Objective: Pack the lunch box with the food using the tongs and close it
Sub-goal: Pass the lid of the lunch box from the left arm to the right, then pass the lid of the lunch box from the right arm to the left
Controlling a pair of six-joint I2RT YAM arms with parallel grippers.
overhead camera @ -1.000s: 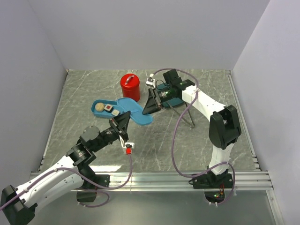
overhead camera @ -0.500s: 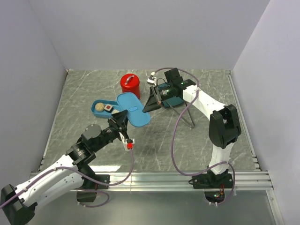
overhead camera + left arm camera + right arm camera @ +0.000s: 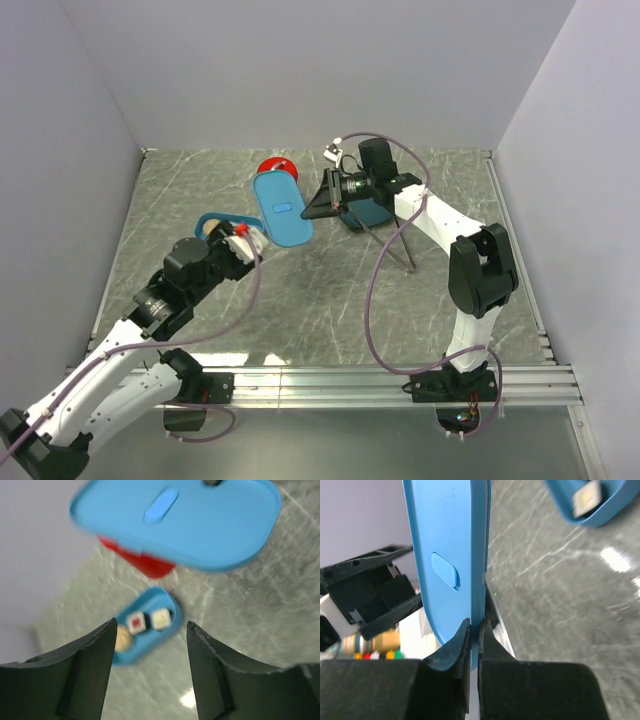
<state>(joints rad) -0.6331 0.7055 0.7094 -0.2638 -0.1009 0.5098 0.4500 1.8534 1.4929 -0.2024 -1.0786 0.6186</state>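
The light-blue lunch box (image 3: 209, 222) sits left of centre, partly hidden behind my left arm. In the left wrist view the lunch box (image 3: 165, 635) holds food: a beige ball (image 3: 122, 638), a red-centred roll (image 3: 136, 622) and a white roll (image 3: 161, 618). Its flat lid (image 3: 280, 208) hangs tilted in the air, right of the box. My right gripper (image 3: 318, 206) is shut on the lid's edge (image 3: 476, 600). My left gripper (image 3: 246, 240) is open and holds nothing, above the box. The silver tongs (image 3: 398, 246) lie on the table, right of centre.
A red can (image 3: 277, 166) stands at the back, half hidden by the lid. A dark teal plate (image 3: 372, 213) lies under the right arm, next to the tongs. Grey walls close in the marble table on three sides.
My left gripper opened, let go of the lid and drew back left over the box. My right gripper closed on the lid's far edge and took it over in the air, tilting it.
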